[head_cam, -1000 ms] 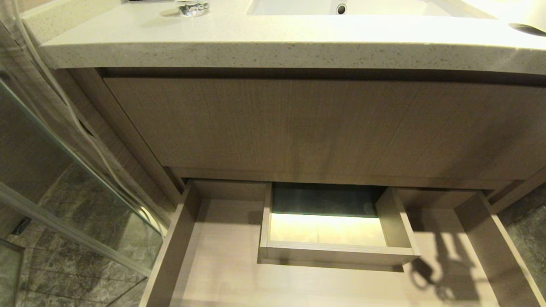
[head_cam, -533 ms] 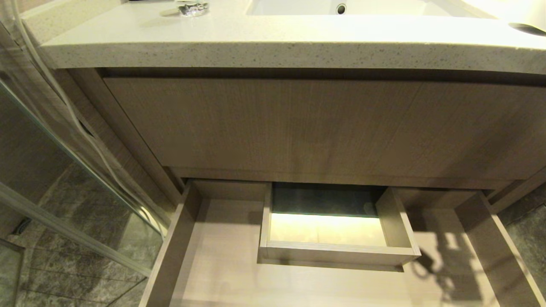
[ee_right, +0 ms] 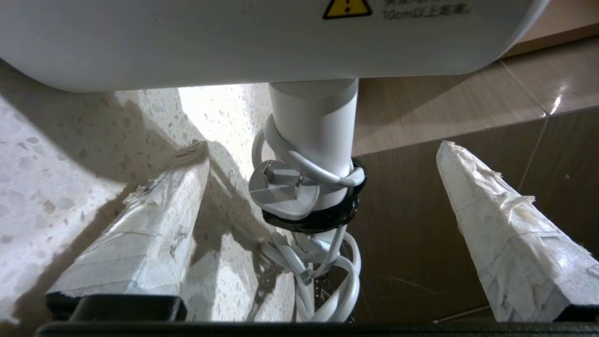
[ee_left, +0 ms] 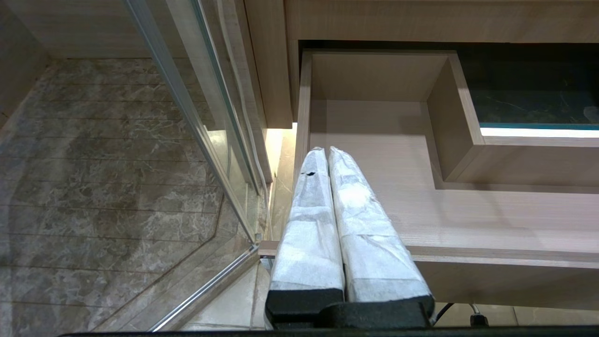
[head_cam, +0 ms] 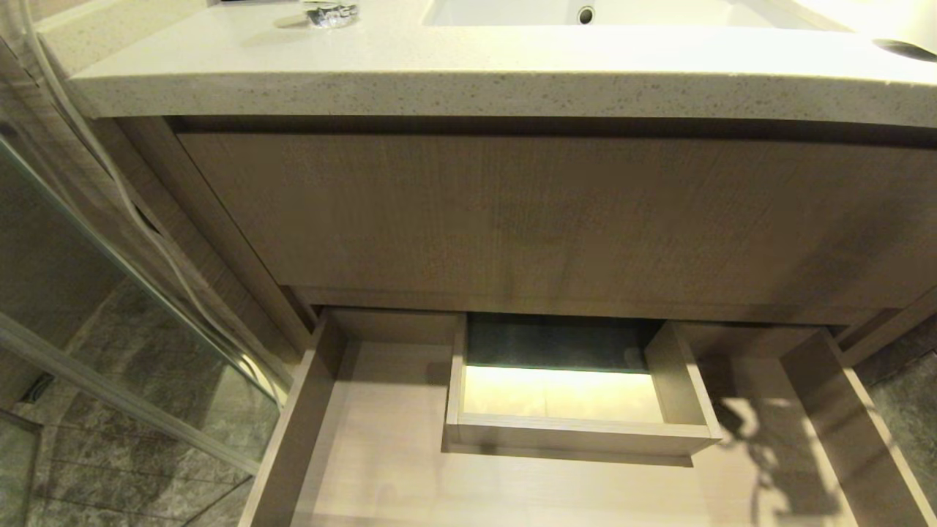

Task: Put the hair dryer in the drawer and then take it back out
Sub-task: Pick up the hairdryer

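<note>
The vanity fills the head view: a speckled stone table [head_cam: 468,80] with a white basin [head_cam: 585,11] set into its far side, and under it a tall wood-grain front [head_cam: 556,219]. Below that front the drawer [head_cam: 381,454] stands pulled out, its pale floor bare around the boxed cut-out [head_cam: 578,432] at the middle of its back edge. A glass shower panel [head_cam: 88,322] and marble floor tiles [head_cam: 110,468] lie off the drawer's left side.

Neither arm shows in the head view; only a shadow falls across the drawer floor near its right wall. The wrist views supply what it lacks.

The left wrist view shows the left end effector [ee_left: 323,152] with its two taped fingers [ee_left: 309,220] pressed together, closed on nothing, hanging over the drawer's front left corner beside the glass panel.

The right wrist view shows the hair dryer [ee_right: 309,117], which the head view does not show at all. Its white barrel spans the view, and the slim handle points toward the camera, with the black collar [ee_right: 327,217] round it and the white cord [ee_right: 323,271] with its plug [ee_right: 281,189] bundled there. The dryer rests at the speckled table's edge, where the stone ends and brown tile begins. The right end effector [ee_right: 323,154] is spread wide, one taped finger [ee_right: 140,234] on either side of the handle, neither touching it.
</note>
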You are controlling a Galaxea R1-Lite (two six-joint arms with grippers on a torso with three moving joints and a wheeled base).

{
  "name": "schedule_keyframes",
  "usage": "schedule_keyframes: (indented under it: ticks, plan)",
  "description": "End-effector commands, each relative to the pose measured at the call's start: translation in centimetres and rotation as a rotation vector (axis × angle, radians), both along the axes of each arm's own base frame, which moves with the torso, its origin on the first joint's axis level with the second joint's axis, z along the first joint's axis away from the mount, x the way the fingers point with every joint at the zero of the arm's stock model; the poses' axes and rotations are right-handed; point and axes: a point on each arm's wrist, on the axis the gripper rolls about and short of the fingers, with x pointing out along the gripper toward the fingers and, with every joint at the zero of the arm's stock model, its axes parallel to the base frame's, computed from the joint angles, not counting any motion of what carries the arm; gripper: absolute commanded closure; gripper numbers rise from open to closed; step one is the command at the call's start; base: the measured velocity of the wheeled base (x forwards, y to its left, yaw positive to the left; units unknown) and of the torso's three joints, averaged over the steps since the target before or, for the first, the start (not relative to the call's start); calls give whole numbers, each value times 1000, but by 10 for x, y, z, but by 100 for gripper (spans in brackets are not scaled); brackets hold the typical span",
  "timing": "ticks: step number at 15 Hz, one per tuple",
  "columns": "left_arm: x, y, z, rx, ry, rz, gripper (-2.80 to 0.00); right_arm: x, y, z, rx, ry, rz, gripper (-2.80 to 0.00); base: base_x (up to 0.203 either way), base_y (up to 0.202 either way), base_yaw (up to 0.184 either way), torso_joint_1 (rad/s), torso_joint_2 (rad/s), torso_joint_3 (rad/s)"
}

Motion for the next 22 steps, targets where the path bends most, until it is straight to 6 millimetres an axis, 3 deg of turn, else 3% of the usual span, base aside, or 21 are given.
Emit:
schedule_keyframes:
  ticks: [1,6,20,21,22]
  plan:
    - [0,0,0,0,0,0,0,12,-6,-5,3,9,-7,-280,0,0,0,0,0,0]
    - [0,0,0,0,0,0,0,31,-11,-7,22,-12,-11,-280,0,0,0,0,0,0]
    - [0,0,0,0,0,0,0,87,-1,-20,76,-25,58,-280,0,0,0,0,0,0]
    - [0,0,0,0,0,0,0,87,-1,-20,77,-22,61,-260,0,0,0,0,0,0]
    - [0,0,0,0,0,0,0,88,-1,-21,82,-21,62,0,0,0,0,0,0,0]
